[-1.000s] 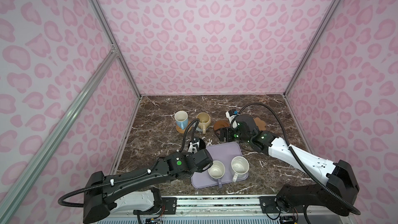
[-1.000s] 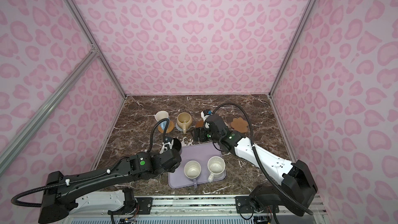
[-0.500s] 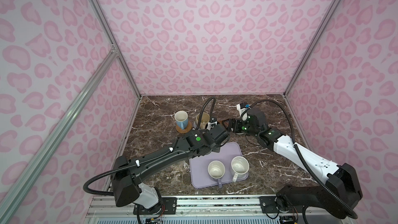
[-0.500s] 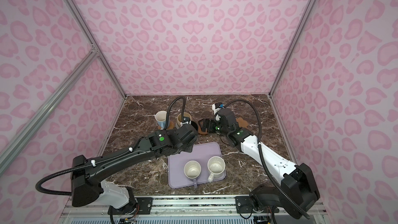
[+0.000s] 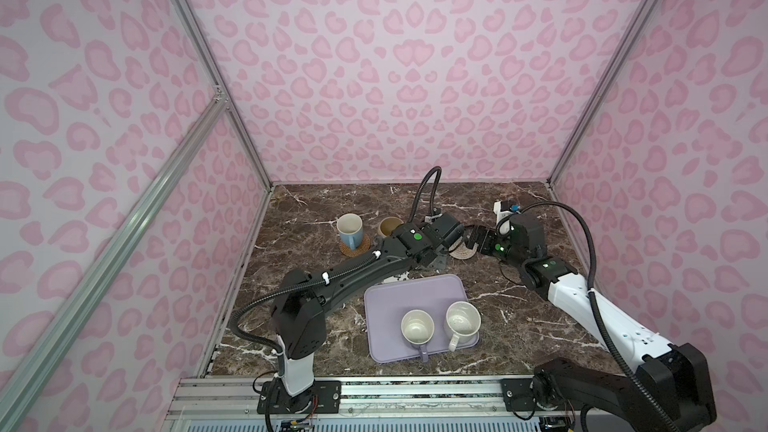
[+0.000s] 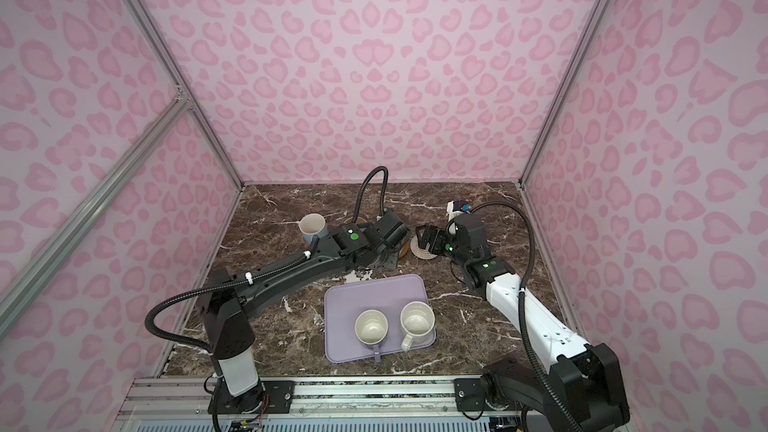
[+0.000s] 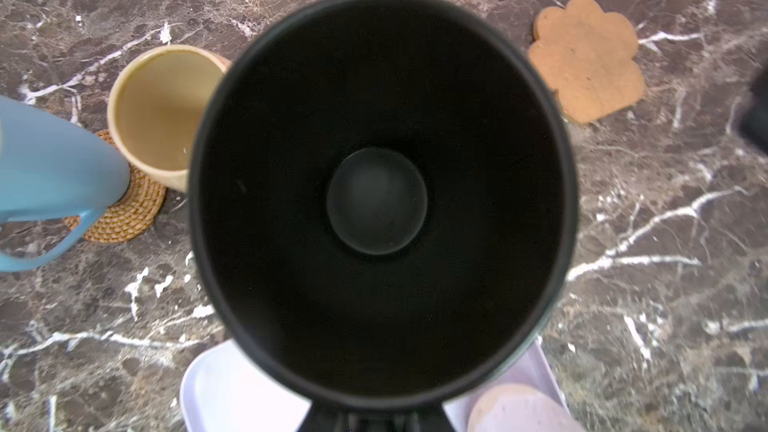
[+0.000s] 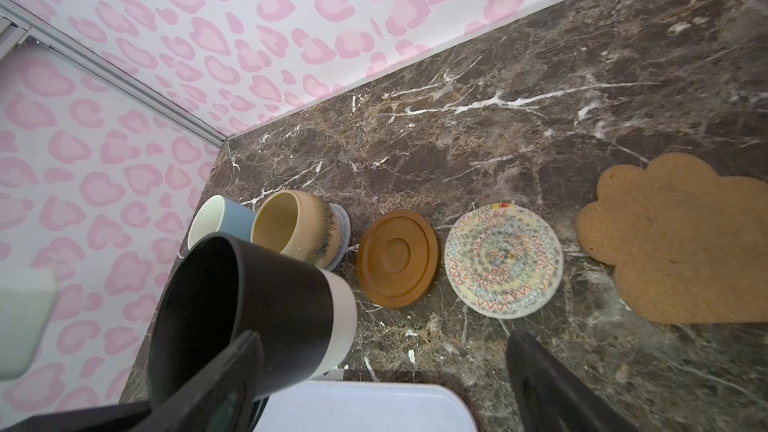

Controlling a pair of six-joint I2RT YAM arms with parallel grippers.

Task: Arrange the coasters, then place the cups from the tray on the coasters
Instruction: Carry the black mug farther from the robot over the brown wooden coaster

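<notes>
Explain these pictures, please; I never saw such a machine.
Two robot arms work on a marble table. Two pictures look from above; two come from wrist cameras. The left gripper is shut on a black mug. The right gripper is open. A light blue mug stands on an orange woven coaster, a pale yellow mug on a blue-grey coaster; the brown wooden coaster, cream woven coaster and tan flower-shaped coaster are bare. A lavender mug and a speckled cream mug stand on the tray.

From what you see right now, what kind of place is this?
Most likely a robot test booth, not a home: pink patterned walls enclose a marble-look table, two robot arms stand on a metal rail at its front, and mugs wait on a tray.
</notes>
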